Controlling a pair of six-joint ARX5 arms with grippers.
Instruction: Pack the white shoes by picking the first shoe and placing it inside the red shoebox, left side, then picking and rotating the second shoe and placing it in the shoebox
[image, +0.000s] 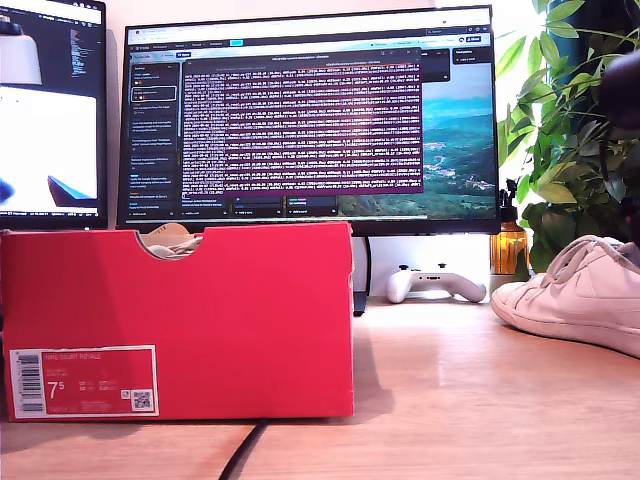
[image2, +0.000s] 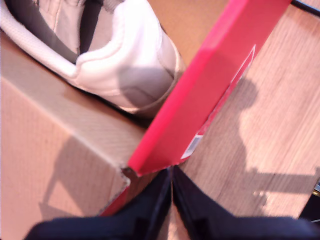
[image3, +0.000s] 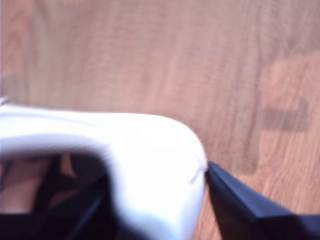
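So my first gripper (image2: 171, 200) hangs over a corner of the red shoebox (image2: 200, 95), its two dark fingers pressed together with nothing between them. Just past the fingertips is the box's red wall, and beyond that, inside on the brown cardboard floor, sits one white shoe (image2: 125, 65), heel end toward the gripper. Wooden desk (image2: 270, 125) runs along the outside of the wall.

My second gripper (image3: 150, 200) is clamped on the other white shoe (image3: 145, 160): one finger (image3: 245, 210) sits against the outside of the heel, the other is down inside the shoe opening. Bare desk lies ahead of it.

From the exterior view, the shoebox (image: 200, 320) stands on the desk with its barcode label (image: 83, 382) facing the camera, and a bit of the packed shoe (image: 170, 240) peeks through the half-round notch. The second shoe (image: 580, 290) is at the exterior view's right, well apart from the box. Between them, further back, are a white game controller (image: 435, 283) and an amber bottle (image: 508, 248), with a monitor (image: 310, 120) and a leafy plant (image: 565, 130) behind. A black cable (image: 245, 450) runs out from under the box.
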